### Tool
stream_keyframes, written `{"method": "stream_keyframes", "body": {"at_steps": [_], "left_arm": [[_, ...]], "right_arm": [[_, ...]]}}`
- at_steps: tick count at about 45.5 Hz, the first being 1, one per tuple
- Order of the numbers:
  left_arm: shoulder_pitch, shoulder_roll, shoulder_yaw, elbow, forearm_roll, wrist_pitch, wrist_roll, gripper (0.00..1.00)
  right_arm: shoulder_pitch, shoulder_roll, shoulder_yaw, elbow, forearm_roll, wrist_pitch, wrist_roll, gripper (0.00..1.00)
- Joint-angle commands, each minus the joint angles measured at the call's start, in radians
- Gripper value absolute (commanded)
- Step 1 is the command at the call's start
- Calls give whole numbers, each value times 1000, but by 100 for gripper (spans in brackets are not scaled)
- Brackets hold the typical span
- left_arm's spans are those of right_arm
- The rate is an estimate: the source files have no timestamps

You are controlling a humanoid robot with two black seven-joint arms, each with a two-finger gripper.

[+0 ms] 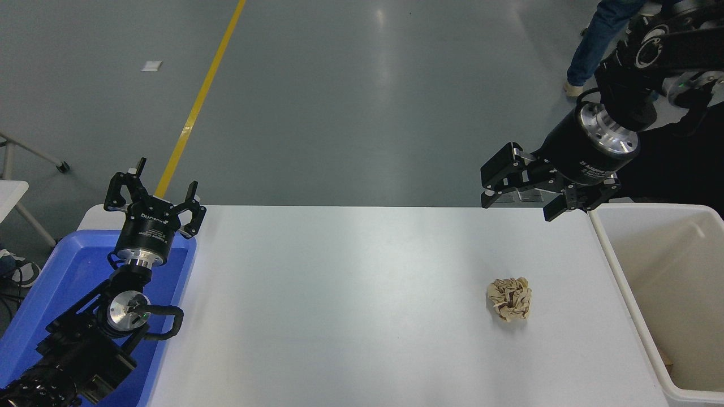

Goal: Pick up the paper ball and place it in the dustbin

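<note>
The paper ball (509, 299), a crumpled tan wad, lies on the white table (350, 305) toward the right. The dustbin (622, 271), a deep cream-white bin, stands at the table's right edge, just right of the ball. My right gripper (517, 202) is open and empty, high over the table's far edge, well beyond the ball and left of the bin's far corner. My left gripper (154, 195) is open and parked at the lower left over the blue tray.
A shallow blue tray (56, 277) sits at the table's left end under the left arm. A person's legs (594, 39) stand on the grey floor at the top right. A yellow floor line (198, 102) runs beyond the table.
</note>
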State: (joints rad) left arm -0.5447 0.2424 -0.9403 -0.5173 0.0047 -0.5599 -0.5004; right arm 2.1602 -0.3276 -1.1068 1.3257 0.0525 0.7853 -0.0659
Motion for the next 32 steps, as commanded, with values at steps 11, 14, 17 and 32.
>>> {"method": "stream_keyframes", "body": {"at_steps": [11,14,17,32], "left_arm": [[0,0,0,0,0,0,-1,98],[0,0,0,0,0,0,0,98],[0,0,-2,0,0,0,0,98],[0,0,0,-1,0,0,0,98]], "right_arm": [[-397,222,-33,-259,-72,-345,-2,100],[-457,266,-53,-312,-91,-421,-3,100],[-508,307,-90,-356,-99,-475,-3,100],[-697,328,-235,-476,-82,-560,-5,100]]}}
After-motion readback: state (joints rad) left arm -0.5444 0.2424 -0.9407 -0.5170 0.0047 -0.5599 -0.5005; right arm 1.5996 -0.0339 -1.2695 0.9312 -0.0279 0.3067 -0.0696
